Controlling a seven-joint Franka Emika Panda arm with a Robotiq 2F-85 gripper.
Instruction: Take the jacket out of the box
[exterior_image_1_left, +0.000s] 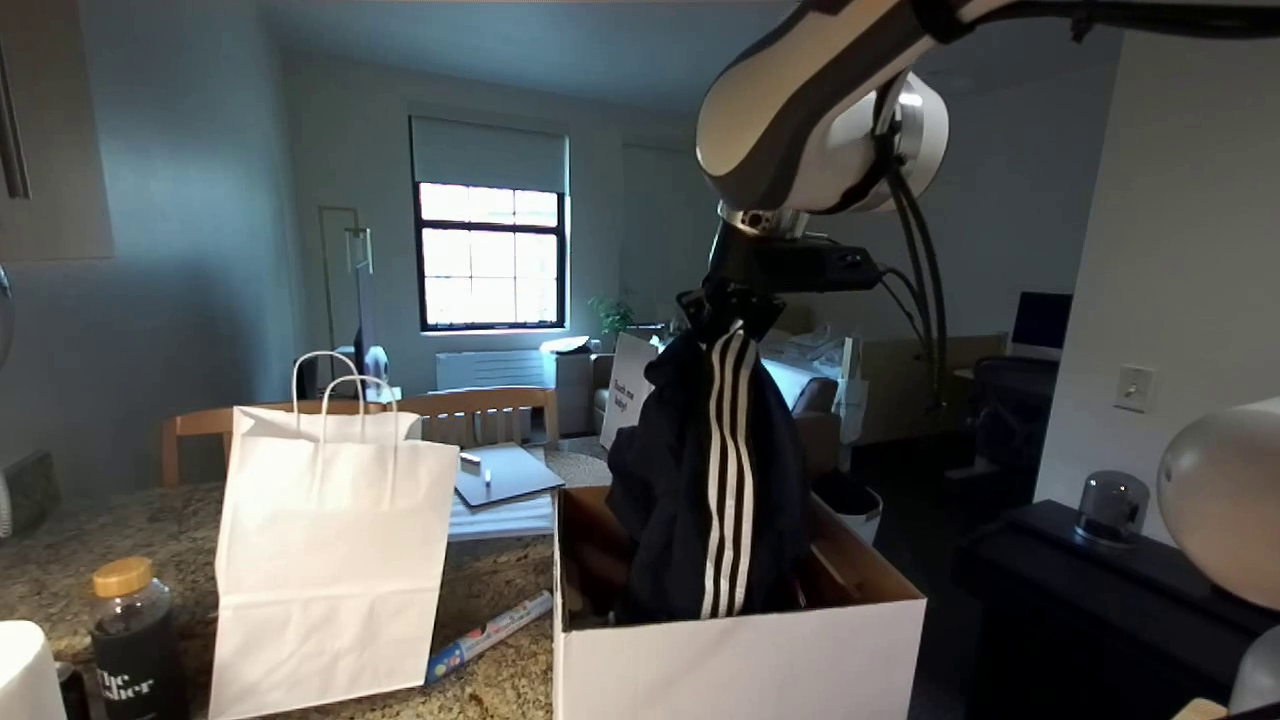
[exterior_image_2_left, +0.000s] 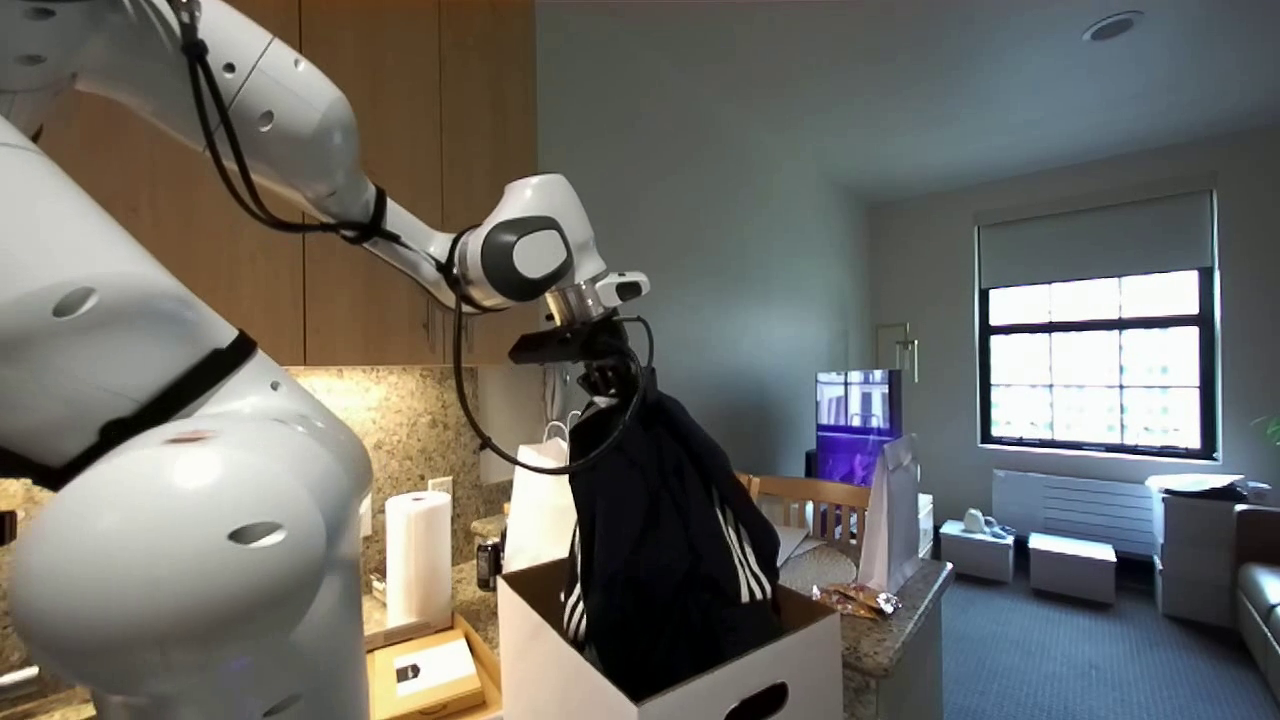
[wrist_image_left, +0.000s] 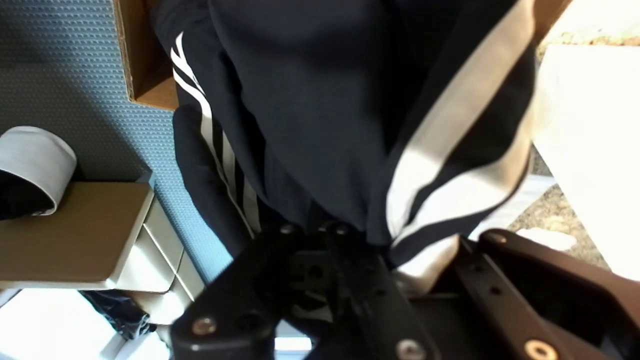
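Wrist view centres on the black jacket (wrist_image_left: 310, 115); both exterior views show it hanging from the tool (exterior_image_1_left: 733, 315), which grips its upper end, black on black, hard to make out. Its lower end is hidden inside the box (exterior_image_1_left: 740, 670), whose base is cut off.

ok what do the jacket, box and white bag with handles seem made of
The jacket: soft, dull fabric, since it hangs in folds; whether synthetic or cotton, I can't tell.
The box: cardboard, matte white outside, judging by its flat walls and brown inside.
The white bag: probably matte paper, going by its crisp creases.
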